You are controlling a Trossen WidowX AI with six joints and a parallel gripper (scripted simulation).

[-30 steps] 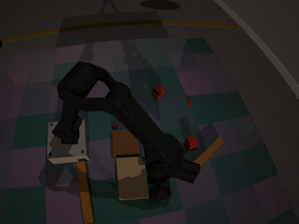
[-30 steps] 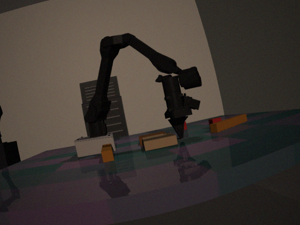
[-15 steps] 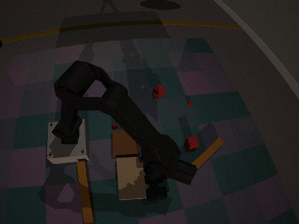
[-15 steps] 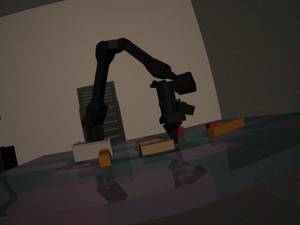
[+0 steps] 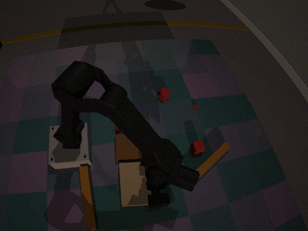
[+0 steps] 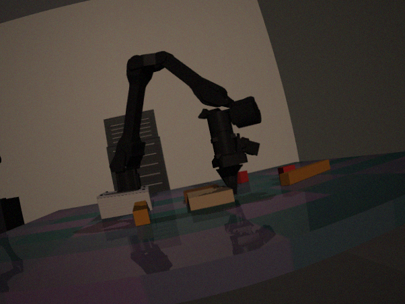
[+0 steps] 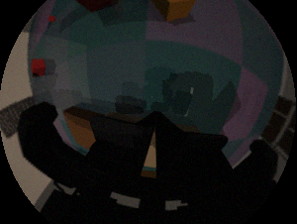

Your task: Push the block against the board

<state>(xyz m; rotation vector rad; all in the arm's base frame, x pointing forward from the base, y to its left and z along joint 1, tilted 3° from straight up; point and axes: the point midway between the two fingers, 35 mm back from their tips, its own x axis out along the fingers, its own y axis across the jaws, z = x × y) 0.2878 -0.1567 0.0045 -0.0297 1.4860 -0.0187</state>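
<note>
Your black parallel-jaw gripper point(image 6: 232, 185) has its jaws pinched fully closed on nothing, tip down just beside the right edge of the pale tan board. The brown square block point(image 5: 125, 148) sits behind that board, side touching it. A small red cube point(image 5: 197, 148) lies beyond the jaws, near an orange bar point(image 5: 213, 159).
</note>
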